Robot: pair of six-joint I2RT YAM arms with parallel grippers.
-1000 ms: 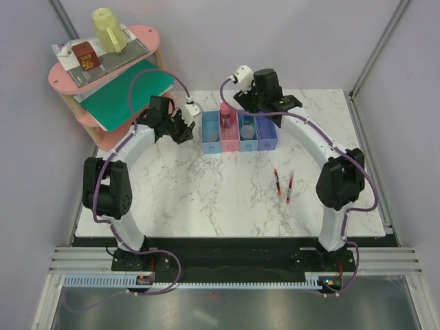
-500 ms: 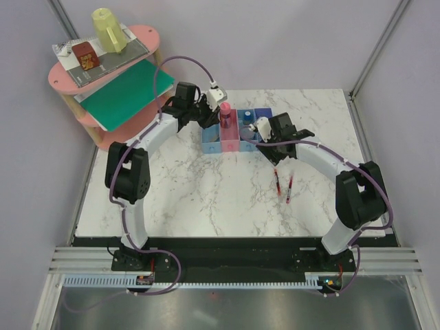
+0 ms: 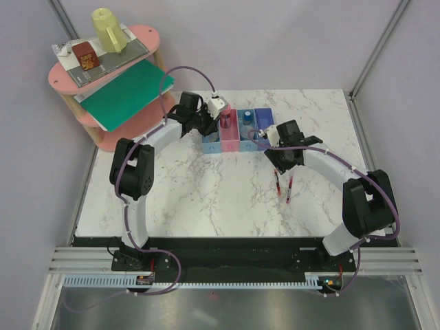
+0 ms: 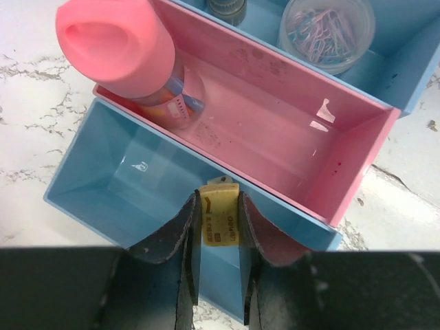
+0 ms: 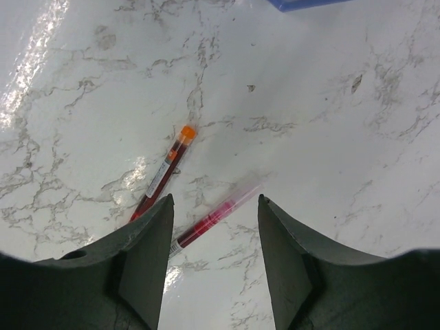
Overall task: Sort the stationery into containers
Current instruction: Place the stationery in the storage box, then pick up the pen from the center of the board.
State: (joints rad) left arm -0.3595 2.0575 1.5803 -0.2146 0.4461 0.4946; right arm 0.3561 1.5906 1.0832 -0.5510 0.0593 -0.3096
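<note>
My left gripper (image 4: 218, 201) is shut on a small tan block (image 4: 219, 216) and holds it over the near light blue bin (image 4: 110, 182), the leftmost of the joined bins (image 3: 237, 141). The pink bin (image 4: 275, 130) beside it holds the pink-capped tube (image 4: 130, 51). My right gripper (image 5: 216, 203) is open above the table, with the clear-capped red pen (image 5: 216, 214) between its fingers. The orange-tipped red pen (image 5: 165, 173) lies just to its left. Both pens also show in the top view (image 3: 276, 183) (image 3: 289, 187). The blue-capped bottle (image 3: 247, 116) stands in the third bin.
A clear jar of coloured paper clips (image 4: 328, 29) sits in the third bin. A pink three-tier shelf (image 3: 103, 75) at the far left carries a yellow cup (image 3: 108, 29), a brown box (image 3: 86, 55) and a green board (image 3: 124, 93). The purple-blue bin's corner (image 5: 302, 3) lies beyond the pens.
My left gripper has moved right from beside the bins to over the leftmost bin. My right gripper has swung from behind the bins forward and down to above the two pens.
</note>
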